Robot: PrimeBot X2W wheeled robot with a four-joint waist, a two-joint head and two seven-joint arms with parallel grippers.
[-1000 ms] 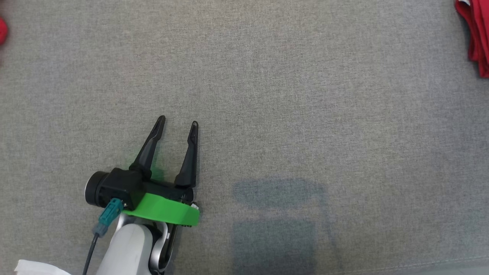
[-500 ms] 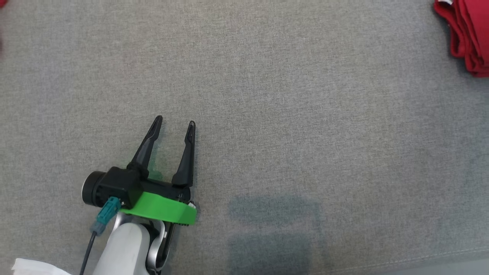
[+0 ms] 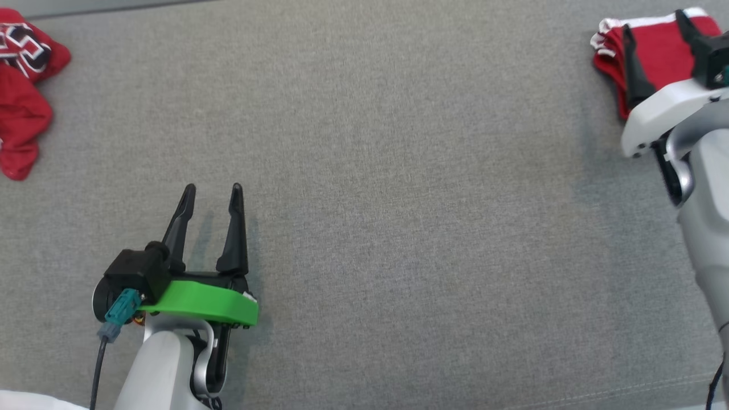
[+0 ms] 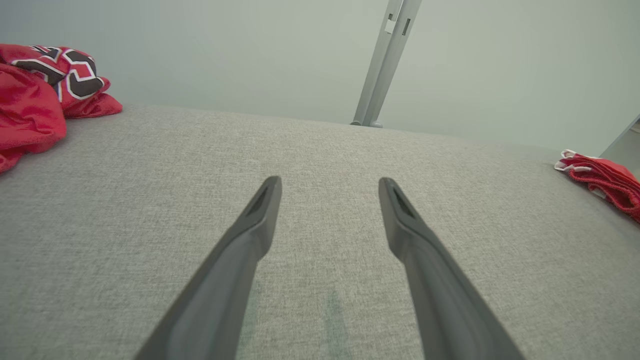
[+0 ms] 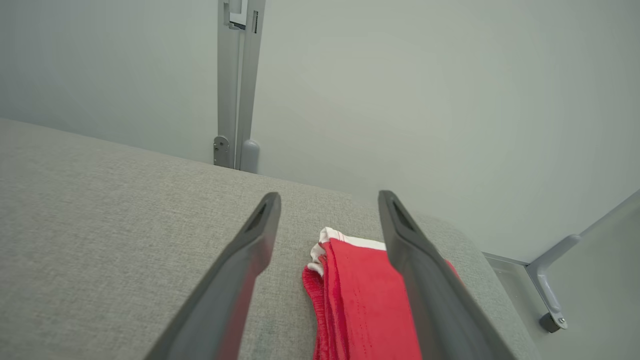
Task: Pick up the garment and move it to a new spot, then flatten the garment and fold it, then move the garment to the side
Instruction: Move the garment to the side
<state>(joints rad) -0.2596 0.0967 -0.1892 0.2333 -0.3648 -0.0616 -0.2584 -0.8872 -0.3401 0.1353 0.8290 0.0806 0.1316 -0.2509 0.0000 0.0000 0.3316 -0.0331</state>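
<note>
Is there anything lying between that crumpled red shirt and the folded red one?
Nothing: bare grey cloth surface separates the crumpled garment from the folded garment, per the head view.

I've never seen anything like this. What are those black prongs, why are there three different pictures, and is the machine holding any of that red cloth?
The black prongs are a robot's two-fingered grippers, one on each arm. The wide picture comes from a camera on its head, looking down at a grey padded surface. There the left gripper points up from the lower left, and the right gripper sits at the upper right. The other two pictures come from cameras on each wrist, looking along that arm's own fingers.

Two red things lie on the surface: a crumpled garment with a black-and-white print at the far left, and a folded garment with white trim at the far right. The right gripper hangs just over the folded one with its fingers spread apart. Neither gripper holds anything; both are open.
</note>
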